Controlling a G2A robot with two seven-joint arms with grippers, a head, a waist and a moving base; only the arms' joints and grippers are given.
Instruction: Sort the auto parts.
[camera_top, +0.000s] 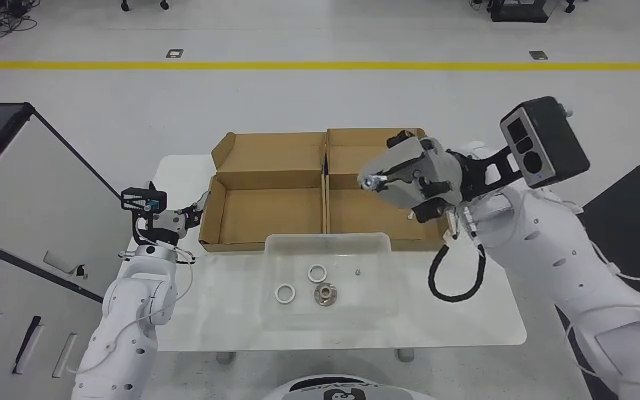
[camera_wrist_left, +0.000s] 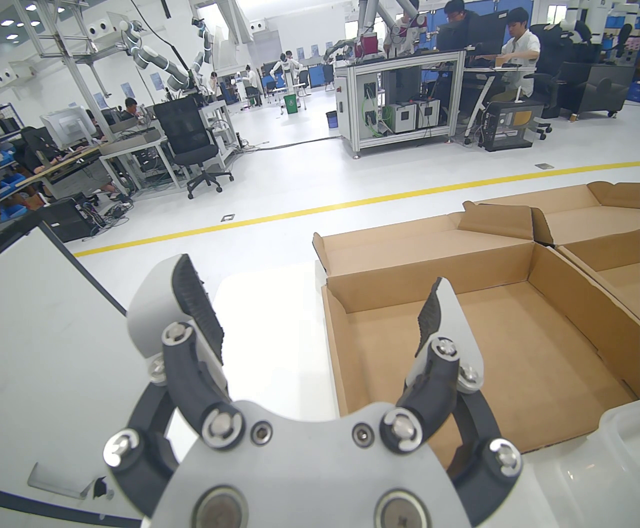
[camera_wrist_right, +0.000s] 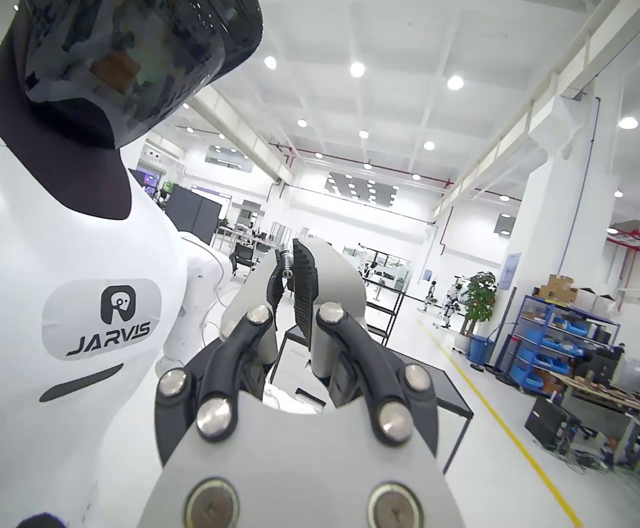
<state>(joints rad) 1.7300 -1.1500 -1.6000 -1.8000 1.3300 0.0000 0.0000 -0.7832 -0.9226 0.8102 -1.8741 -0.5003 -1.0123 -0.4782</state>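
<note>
**Top view.** White bench (camera_top: 470, 310) carrying two open cardboard boxes side by side at centre frame: left box (camera_top: 265, 210), right box (camera_top: 350, 215). Clear tray (camera_top: 325, 238) just below the boxes, holding an upper white ring (camera_top: 317, 272), a lower white ring (camera_top: 285, 294) and a flanged metal part (camera_top: 325, 294) just right of the lower ring. Right end effector (camera_top: 378, 180) raised over the right box, clenched on a small metal part (camera_top: 370, 184). Left end effector (camera_top: 192, 215) at left of frame, just beside the left box's outer wall.

**Left wrist view.** Left end effector (camera_wrist_left: 310, 280) released, fingers spread wide, nothing between them. Left box (camera_wrist_left: 450, 325) beyond it at centre right, right box (camera_wrist_left: 600, 235) at upper right, corner of clear tray (camera_wrist_left: 620, 450) at lower right.

**Right wrist view.** Right end effector (camera_wrist_right: 285, 265) at centre frame, tilted upward with the ceiling behind it. Clamped on the small metal part (camera_wrist_right: 286, 261), threaded, pinched at the very fingertips.
</note>
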